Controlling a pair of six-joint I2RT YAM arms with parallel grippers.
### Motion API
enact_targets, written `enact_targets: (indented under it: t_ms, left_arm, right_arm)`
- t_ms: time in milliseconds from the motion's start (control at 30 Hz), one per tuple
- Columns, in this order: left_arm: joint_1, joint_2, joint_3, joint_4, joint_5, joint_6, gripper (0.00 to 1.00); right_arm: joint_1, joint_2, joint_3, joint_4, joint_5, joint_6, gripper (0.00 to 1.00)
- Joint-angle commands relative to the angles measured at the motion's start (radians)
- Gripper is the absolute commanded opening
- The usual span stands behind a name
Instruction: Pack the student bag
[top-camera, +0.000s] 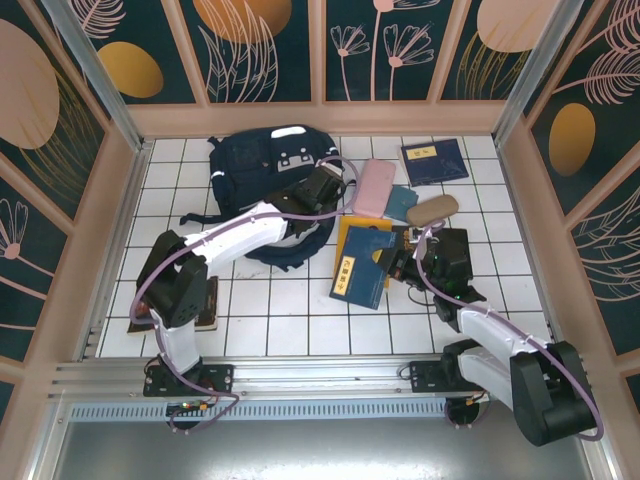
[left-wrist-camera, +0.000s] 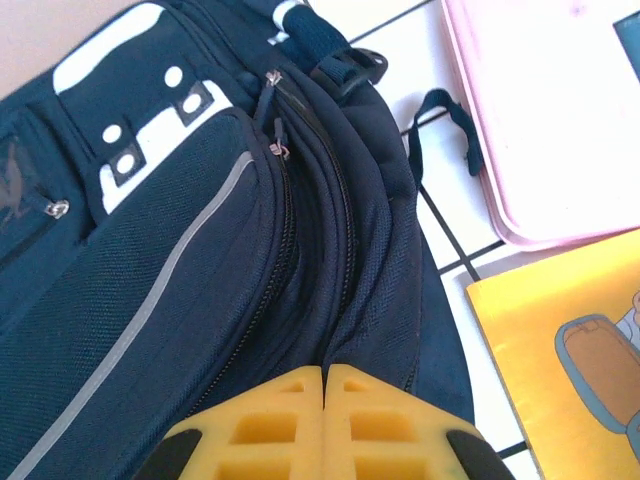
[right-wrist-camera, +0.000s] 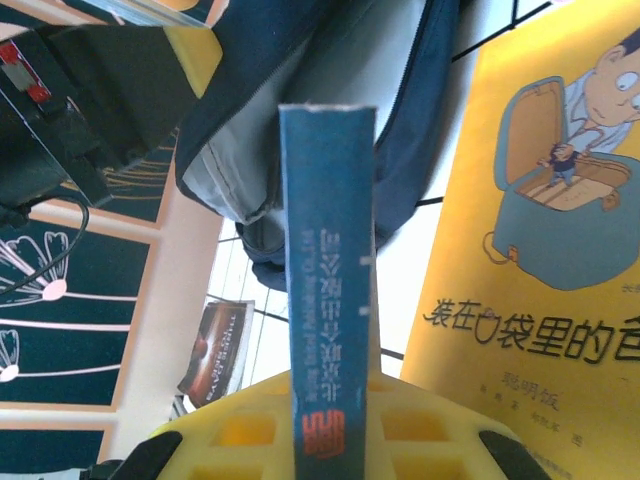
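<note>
The student bag (top-camera: 250, 170) slumps at 11 o'clock on the table (top-camera: 300, 320), soft and floppy, probably best taken by its zip rim, where the left gripper (left-wrist-camera: 323, 372) sits closed; the right gripper (right-wrist-camera: 330, 400) clamps 1 blue book (right-wrist-camera: 325, 250)

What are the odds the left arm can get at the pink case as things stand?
Probably yes. The left claw sits at the student bag's right edge, with the pink case just beyond and only a loose strap between. It is shut, so must open first.
</note>
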Motion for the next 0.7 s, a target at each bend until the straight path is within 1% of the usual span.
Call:
enact_targets:
  t_ms: [0, 167, 333, 467, 667]
  left_arm:
    - [-0.001, -0.049, 0.028, -0.013, -0.075, -0.027, 0.0]
    - [0.0, -0.106, 0.034, 0.01, -0.107, -0.041, 0.0]
    - [0.001, -0.134, 0.04, 0.03, -0.119, -0.034, 0.0]
    - [0.007, -0.134, 0.063, 0.028, -0.121, -0.032, 0.0]
    - [0.013, -0.131, 0.121, 0.006, -0.125, -0.045, 0.0]
  right_arm:
    - [-0.007, 0.028, 0.039, 0.187, -0.07, 0.062, 0.0]
    - [0.002, 0.141, 0.097, 0.394, -0.095, 0.166, 0.0]
    - [0.048, 0.329, 0.223, 0.55, -0.098, 0.246, 0.0]
    - [0.095, 0.505, 0.358, 0.561, -0.099, 0.252, 0.0]
    - [0.1, 0.797, 0.499, 0.63, -0.114, 0.321, 0.0]
